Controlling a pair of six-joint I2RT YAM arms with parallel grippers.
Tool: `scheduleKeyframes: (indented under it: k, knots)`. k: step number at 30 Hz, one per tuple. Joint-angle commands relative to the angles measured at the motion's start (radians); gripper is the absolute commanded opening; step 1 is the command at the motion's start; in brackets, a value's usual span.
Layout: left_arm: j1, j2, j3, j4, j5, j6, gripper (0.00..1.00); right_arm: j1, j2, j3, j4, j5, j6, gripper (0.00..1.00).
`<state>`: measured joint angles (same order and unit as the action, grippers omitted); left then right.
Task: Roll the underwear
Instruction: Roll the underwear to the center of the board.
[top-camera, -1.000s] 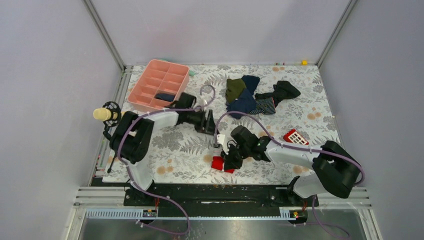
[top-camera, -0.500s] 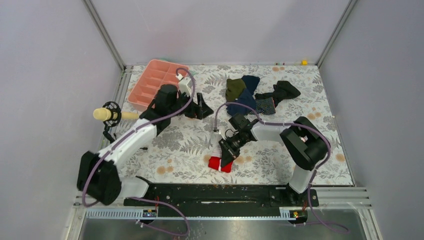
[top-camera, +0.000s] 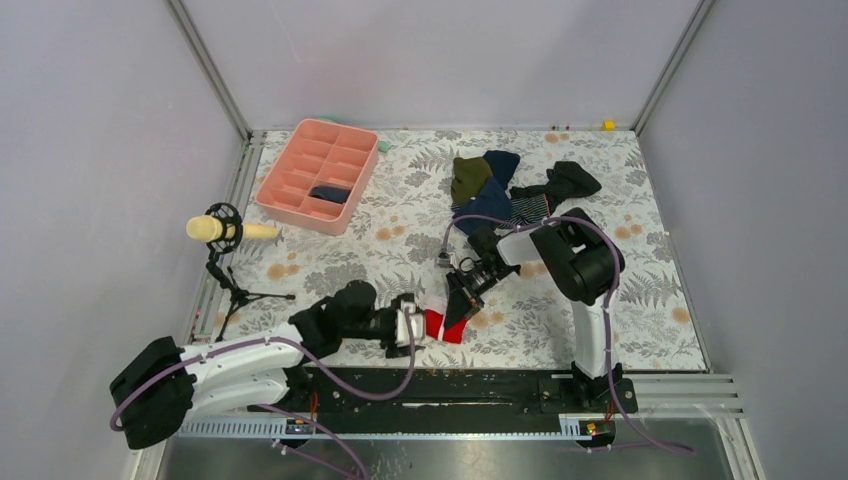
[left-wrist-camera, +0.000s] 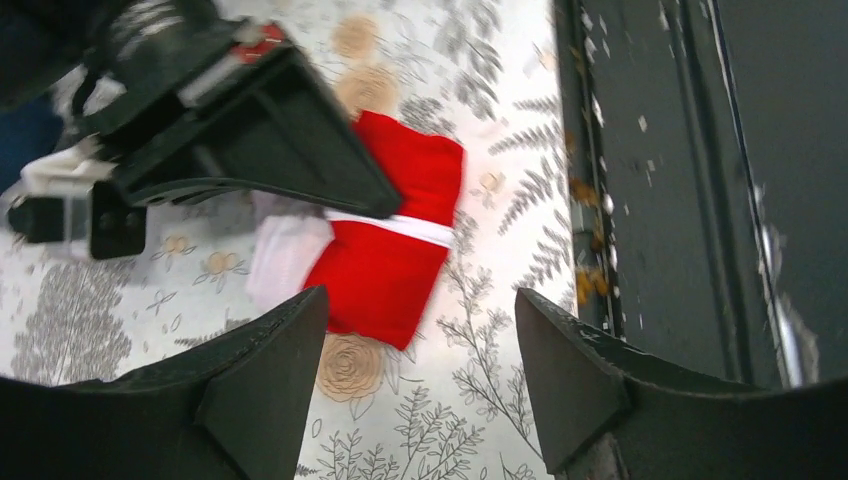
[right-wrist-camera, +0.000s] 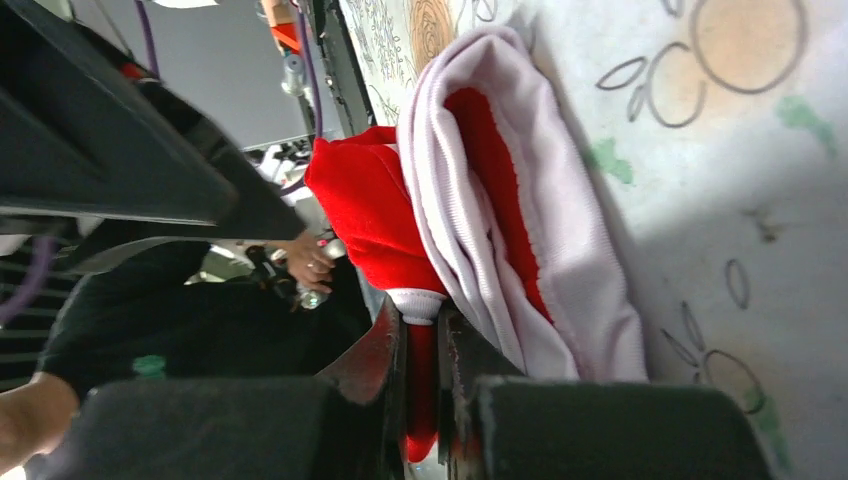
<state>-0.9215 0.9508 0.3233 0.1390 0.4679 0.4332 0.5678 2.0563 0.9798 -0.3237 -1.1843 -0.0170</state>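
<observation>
The underwear is seen bunched on the flowered table near its front edge, just beside the dark rail. Its middle is pinched by the right gripper, whose jaws are closed tight on a fold of red cloth and white trim. The left gripper is spread wide just to the left of the underwear, with nothing clasped. The red cloth is framed in its gap, but whether it is touched cannot be told. From that side, part of the underwear is covered by the right gripper's black body, which lies across it. Further back, a pink tray with compartments is set at the far left, and a dark bundle is kept in one near compartment. A pile of garments in navy, olive and black is spread at the far middle, well apart from the underwear. A microphone on a small stand is placed at the table's left edge.
</observation>
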Motion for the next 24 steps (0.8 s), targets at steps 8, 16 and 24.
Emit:
scheduleKeyframes:
  k: [8, 16, 24]
  knots:
    - [-0.171, 0.157, -0.095, 0.314, -0.083, 0.420, 0.60, 0.003, 0.084, 0.023, -0.037, 0.097, -0.031, 0.00]
    - [-0.194, 0.306, -0.116, 0.391, -0.239, 0.438, 0.54, 0.000, 0.088, 0.027, -0.040, 0.088, -0.032, 0.00]
    - [-0.195, 0.338, -0.140, 0.430, -0.310, 0.428, 0.57, -0.004, 0.083, 0.026, -0.038, 0.087, -0.034, 0.00]
